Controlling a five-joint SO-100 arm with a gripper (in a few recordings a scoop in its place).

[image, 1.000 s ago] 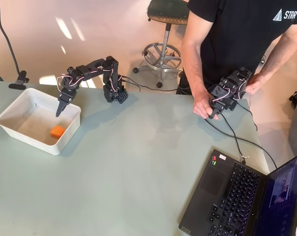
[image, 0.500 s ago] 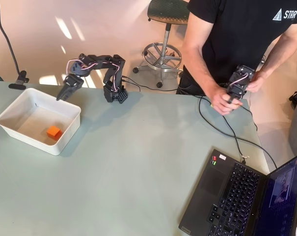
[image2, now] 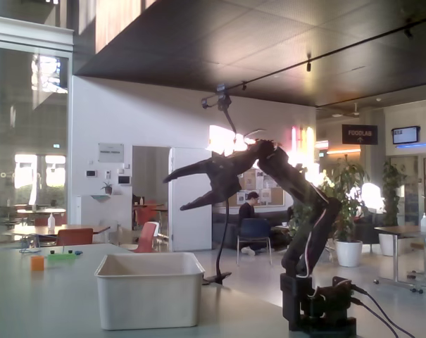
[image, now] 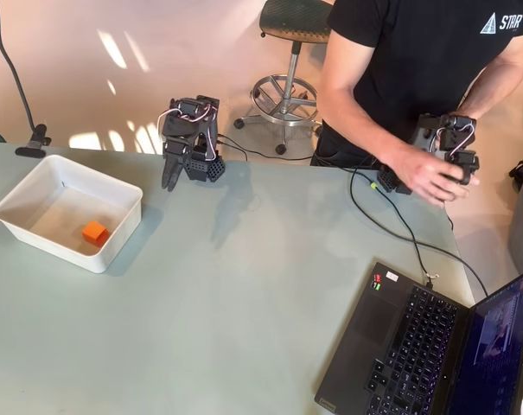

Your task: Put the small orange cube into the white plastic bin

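The small orange cube (image: 94, 232) lies on the flat bottom of the white plastic bin (image: 36, 177), toward the near right corner. In the fixed view the bin (image2: 149, 292) stands in front and its wall hides the cube. My black gripper (image: 168, 180) is folded back beside the arm's base, to the right of the bin and clear of it. Seen from the side, the gripper (image2: 176, 191) hangs high and clear of the bin, open, with nothing between its fingers.
An open laptop (image: 425, 346) sits at the table's near right corner, with cables (image: 391, 225) trailing to it. A person (image: 417, 60) stands behind the table's far right edge. A stool (image: 287, 52) stands on the floor behind.
The arm has drawn up and back from over the bin, swinging right toward its base. The cube stays on the bin's bottom.
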